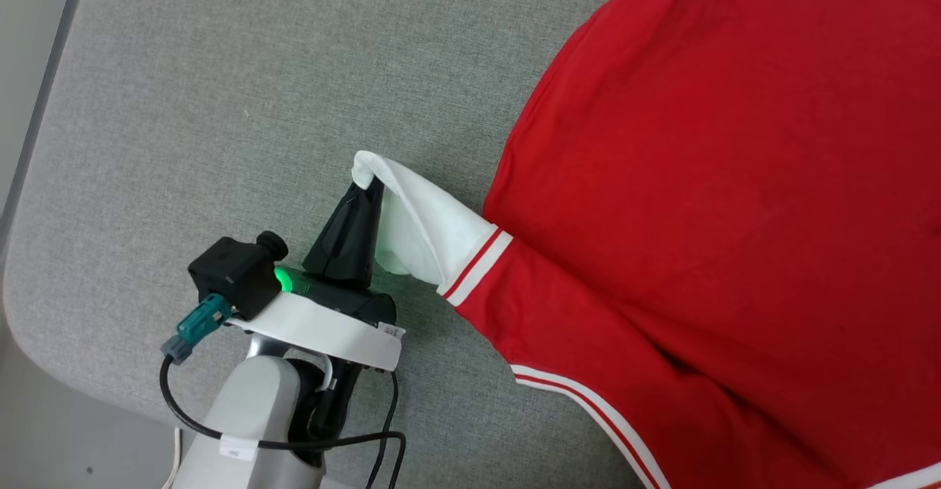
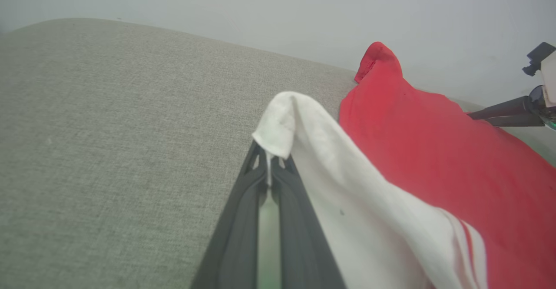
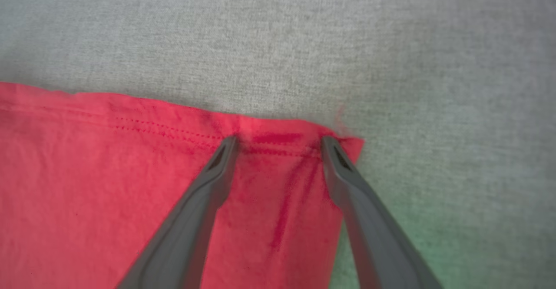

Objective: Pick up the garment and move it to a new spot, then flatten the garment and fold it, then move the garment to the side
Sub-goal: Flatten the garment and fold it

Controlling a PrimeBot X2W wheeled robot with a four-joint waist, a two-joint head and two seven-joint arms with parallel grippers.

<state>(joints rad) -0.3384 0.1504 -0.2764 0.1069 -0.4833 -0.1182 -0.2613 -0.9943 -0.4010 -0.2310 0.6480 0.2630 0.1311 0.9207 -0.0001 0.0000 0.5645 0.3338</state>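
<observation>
The garment (image 1: 698, 180), red with a white short sleeve and red-white striped trim, lies spread over the right half of the grey surface. My left gripper (image 1: 365, 184) is shut on the tip of its white sleeve (image 1: 419, 228), lifting that tip into a peak to the left of the red body. In the left wrist view the sleeve (image 2: 347, 193) drapes over the closed left gripper (image 2: 270, 161). My right gripper (image 3: 280, 143) stands open over a hemmed corner of the garment (image 3: 278, 180), one finger on each side of a red crease. The same gripper's fingers (image 2: 504, 113) stop just short of the cloth's far edge.
A grey fabric-covered surface (image 1: 257, 106) carries everything, with bare cloth to the left of the garment. Its rounded edge (image 1: 22, 202) runs down the left side, with pale floor beyond. A pale wall (image 2: 260, 11) rises behind the surface.
</observation>
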